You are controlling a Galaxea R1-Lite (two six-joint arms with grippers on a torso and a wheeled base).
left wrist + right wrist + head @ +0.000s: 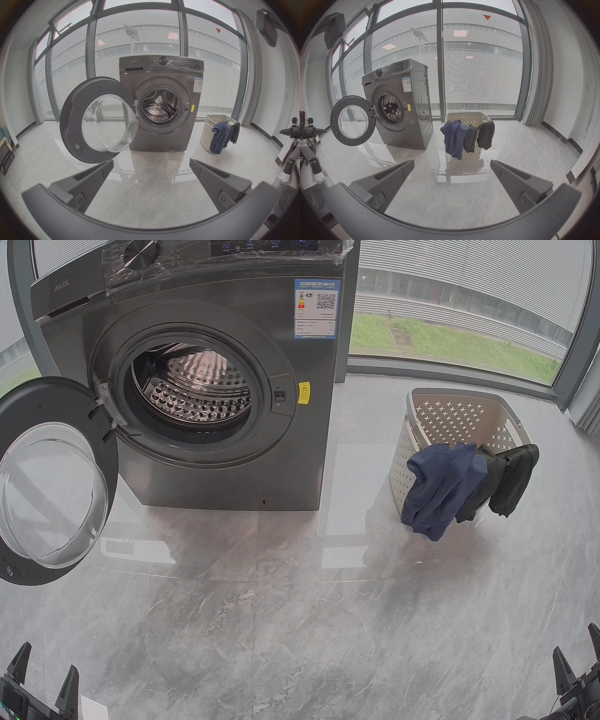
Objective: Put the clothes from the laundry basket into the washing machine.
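Observation:
A grey washing machine (206,384) stands at the back left with its round door (53,484) swung wide open and the steel drum (190,387) bare. To its right sits a cream laundry basket (459,418). Over its near rim hang a blue garment (440,487) and two black garments (509,477). My left gripper (42,677) is open low at the near left, far from the machine (162,103). Open too, my right gripper (578,655) is low at the near right, well short of the basket (467,120) and the clothes (454,137).
Glossy grey marble floor (300,615) stretches between me and both objects. Tall windows (469,309) close off the back. The open door juts out over the floor at the left.

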